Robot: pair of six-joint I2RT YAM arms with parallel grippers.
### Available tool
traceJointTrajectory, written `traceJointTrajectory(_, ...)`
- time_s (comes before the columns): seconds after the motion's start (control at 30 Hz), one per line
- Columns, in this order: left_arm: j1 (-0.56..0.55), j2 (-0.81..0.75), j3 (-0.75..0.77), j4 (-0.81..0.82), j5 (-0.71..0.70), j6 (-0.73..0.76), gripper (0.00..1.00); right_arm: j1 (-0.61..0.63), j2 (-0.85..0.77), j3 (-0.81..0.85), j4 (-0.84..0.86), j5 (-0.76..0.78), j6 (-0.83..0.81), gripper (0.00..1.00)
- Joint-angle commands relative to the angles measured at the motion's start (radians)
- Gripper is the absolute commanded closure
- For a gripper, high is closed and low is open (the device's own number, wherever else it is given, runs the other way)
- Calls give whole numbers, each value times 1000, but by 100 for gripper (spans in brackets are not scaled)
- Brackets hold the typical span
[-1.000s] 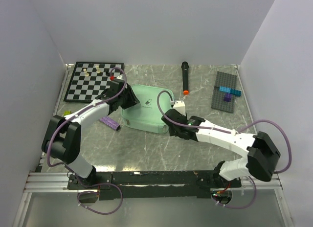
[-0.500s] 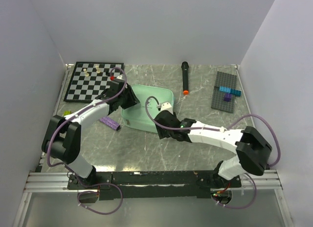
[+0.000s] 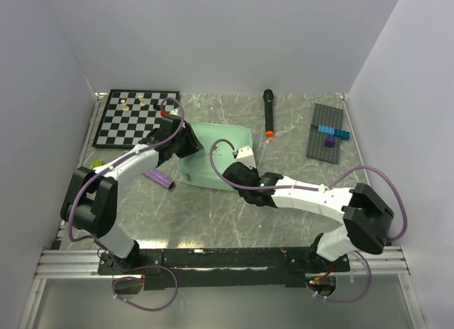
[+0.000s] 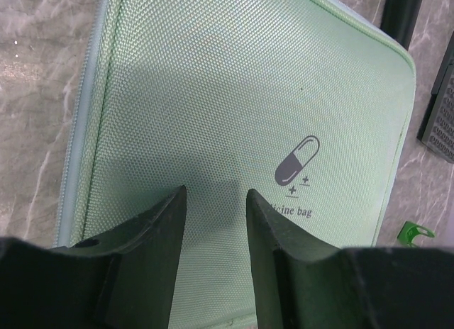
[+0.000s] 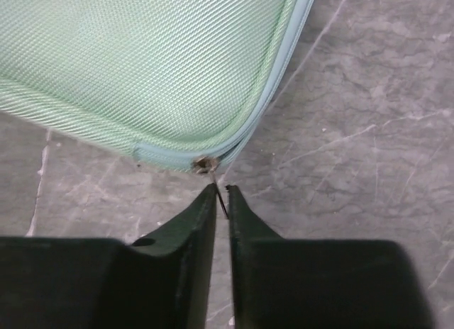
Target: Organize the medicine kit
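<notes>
Where its lid faces the left wrist camera, the medicine kit (image 4: 213,95) shows a grey pill logo (image 4: 296,161) above the partly hidden words "…icine bag". It lies on the surface (image 5: 355,130). The left end effector (image 4: 215,194) hangs over its lid, released, while the right end effector (image 5: 220,191) is clenched on the zip pull (image 5: 206,165) at one corner.

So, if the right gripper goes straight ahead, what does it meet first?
Probably the zipper slider at the medicine kit corner; the zipper pull sits between the right gripper tips.
</notes>
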Motion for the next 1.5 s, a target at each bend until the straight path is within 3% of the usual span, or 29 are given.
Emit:
traceJointTrajectory(0.0,-4,16,-9,-31,-5,18,55,-5,-119,-38,24,72,-24,93)
traceJointTrajectory(0.03,-4,17,-10,-33,-3,18,55,-4,-131,-45,36,55,-33,100)
traceJointTrajectory(0.3,-3,14,-6,-39,-13,23,55,8,-196,-93,117,-83,-83,100)
traceJointTrajectory(0.57,-4,-27,8,-68,-31,11,54,67,-161,-82,168,-230,-127,100)
traceJointTrajectory(0.77,2,-145,8,-109,-31,-23,45,104,-104,-32,185,-288,-115,100)
traceJointTrajectory(1.03,-7,-363,-166,-148,3,-118,38,116,-4,60,188,-309,-110,100)
traceJointTrajectory(1.17,-44,-434,-288,-88,32,-208,32,116,11,68,183,-299,-107,100)
traceJointTrajectory(1.47,-50,-259,-253,6,-25,-195,31,117,-38,5,138,-278,-101,100)
